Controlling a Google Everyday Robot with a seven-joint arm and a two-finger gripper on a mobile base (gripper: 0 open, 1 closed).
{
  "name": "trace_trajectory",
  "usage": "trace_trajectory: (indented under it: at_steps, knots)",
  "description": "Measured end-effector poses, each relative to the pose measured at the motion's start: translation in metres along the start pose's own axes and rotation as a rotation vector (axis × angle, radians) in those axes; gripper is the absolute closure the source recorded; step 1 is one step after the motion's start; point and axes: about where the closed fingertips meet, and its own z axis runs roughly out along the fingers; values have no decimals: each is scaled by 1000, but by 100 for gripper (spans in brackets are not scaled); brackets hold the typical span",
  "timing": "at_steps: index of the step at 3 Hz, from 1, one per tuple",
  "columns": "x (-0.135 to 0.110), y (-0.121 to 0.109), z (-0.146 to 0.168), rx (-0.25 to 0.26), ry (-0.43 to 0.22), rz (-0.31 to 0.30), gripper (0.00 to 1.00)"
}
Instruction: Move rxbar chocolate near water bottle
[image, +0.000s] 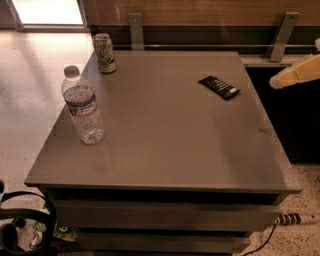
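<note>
The rxbar chocolate is a flat black wrapper bar lying at the back right of the grey table. The water bottle stands upright near the table's left edge, clear, with a grey-white cap and a blue and red label. My gripper shows as a pale yellow shape coming in from the right edge of the camera view. It is beyond the table's right edge, to the right of the bar and apart from it, holding nothing that I can see.
A pale soda can stands at the table's back left corner. A wooden wall with metal brackets runs behind the table. Black headphones and a power strip lie on the floor in front.
</note>
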Motion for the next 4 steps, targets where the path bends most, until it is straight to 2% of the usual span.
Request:
trace_trajectory:
  at_steps: [1,2,4]
  knots:
    - [-10,-13,33,11,-81,10,0]
    - [-14,-19,67,15,-135,22,0]
    - [3,-10,139,-22,-124,59,0]
